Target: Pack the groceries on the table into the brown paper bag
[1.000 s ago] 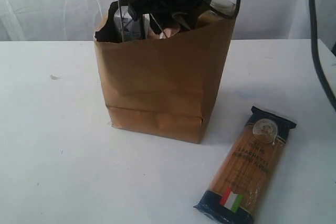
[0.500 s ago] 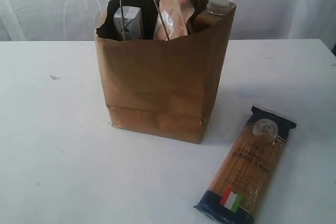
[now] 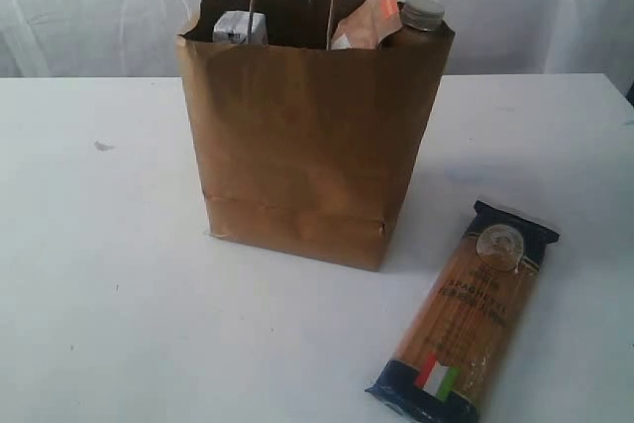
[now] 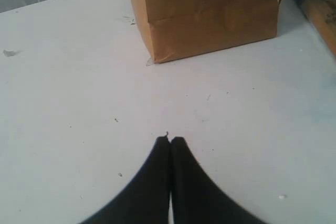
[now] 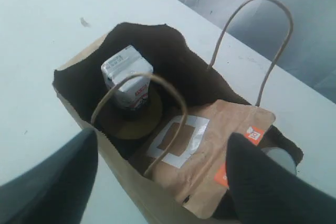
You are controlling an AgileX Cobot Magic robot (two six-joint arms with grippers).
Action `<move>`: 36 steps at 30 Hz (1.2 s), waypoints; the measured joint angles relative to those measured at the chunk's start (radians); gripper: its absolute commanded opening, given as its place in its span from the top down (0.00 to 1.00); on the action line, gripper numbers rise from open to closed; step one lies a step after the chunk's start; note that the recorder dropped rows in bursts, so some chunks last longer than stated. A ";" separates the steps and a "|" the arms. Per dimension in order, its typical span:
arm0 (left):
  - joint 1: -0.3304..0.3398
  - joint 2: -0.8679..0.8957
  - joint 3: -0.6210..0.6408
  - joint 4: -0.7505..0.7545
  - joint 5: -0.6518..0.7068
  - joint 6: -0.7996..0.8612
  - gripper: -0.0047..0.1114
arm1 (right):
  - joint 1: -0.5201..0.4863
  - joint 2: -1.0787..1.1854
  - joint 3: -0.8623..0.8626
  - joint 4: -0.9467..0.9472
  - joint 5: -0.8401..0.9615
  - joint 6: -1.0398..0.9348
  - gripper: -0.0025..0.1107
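Dark-blue spaghetti pack [image 3: 466, 309], lower right, lies unpacked beside tall kraft-brown paper bag [image 3: 307, 146]; right gripper [image 5: 163, 137] gapes empty, left gripper [image 4: 170, 142] is pinched together. Next, probably: grasp that pack.

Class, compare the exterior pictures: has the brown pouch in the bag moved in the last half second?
Yes. The pouch has sunk lower behind the front rim of the bag and shifted right, next to the bottle.

The brown paper bag [image 3: 307, 146] stands upright on the white table [image 3: 109, 274]. A white-blue carton [image 3: 240, 28], a brown pouch [image 3: 369, 22] and a white-capped bottle [image 3: 421, 15] show at its open top. The dark-blue spaghetti pack [image 3: 471, 309] lies flat at the bag's 4 o'clock, apart from it.
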 measured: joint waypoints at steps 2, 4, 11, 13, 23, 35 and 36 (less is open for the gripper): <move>0.000 0.000 0.000 0.000 0.000 0.000 0.96 | 0.000 -0.014 0.000 0.000 0.000 0.000 0.40; 0.000 0.000 0.000 0.000 0.000 0.000 0.96 | 0.000 -0.019 0.000 0.008 0.000 0.000 0.40; 0.000 0.000 0.000 0.000 0.000 0.000 0.96 | 0.000 -0.020 0.009 0.017 -0.002 0.000 0.42; 0.000 0.000 0.000 0.000 0.000 0.000 0.96 | 0.000 -0.023 0.010 0.019 -0.002 0.000 0.44; 0.000 0.000 0.000 0.000 0.000 0.000 0.96 | 0.000 -0.202 0.162 0.025 -0.002 0.027 0.45; 0.000 0.000 0.000 0.000 0.000 0.000 0.96 | 0.000 -0.658 0.607 -0.151 -0.002 0.293 0.45; 0.000 0.000 0.000 0.000 0.000 0.000 0.96 | 0.000 -0.700 0.655 -0.181 -0.002 0.344 0.45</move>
